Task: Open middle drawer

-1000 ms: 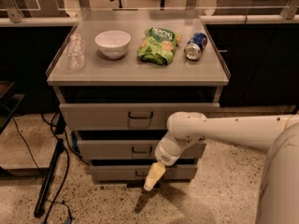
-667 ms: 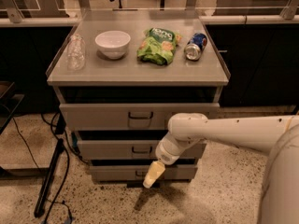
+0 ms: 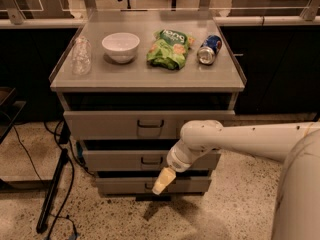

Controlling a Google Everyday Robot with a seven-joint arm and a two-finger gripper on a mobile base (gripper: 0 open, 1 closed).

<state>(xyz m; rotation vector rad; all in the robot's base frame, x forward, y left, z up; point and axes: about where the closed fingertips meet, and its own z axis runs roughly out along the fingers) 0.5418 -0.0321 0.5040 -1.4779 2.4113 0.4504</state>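
Observation:
The middle drawer (image 3: 120,160) is the centre one of three grey fronts in the cabinet, low and wide, with a small dark pull handle (image 3: 151,160). It stands slightly out from the cabinet, about level with the drawer below. My white arm reaches in from the right and crosses the drawer's right part. The gripper (image 3: 162,180) hangs below and just right of the handle, in front of the bottom drawer (image 3: 190,185), pointing down and left. It is not touching the handle.
On the cabinet top (image 3: 150,76) stand a clear plastic bottle (image 3: 81,56), a white bowl (image 3: 120,46), a green chip bag (image 3: 167,48) and a tipped blue can (image 3: 208,49). The taller top drawer (image 3: 110,124) is above. Cables and a black stand leg (image 3: 52,189) lie on the floor at left.

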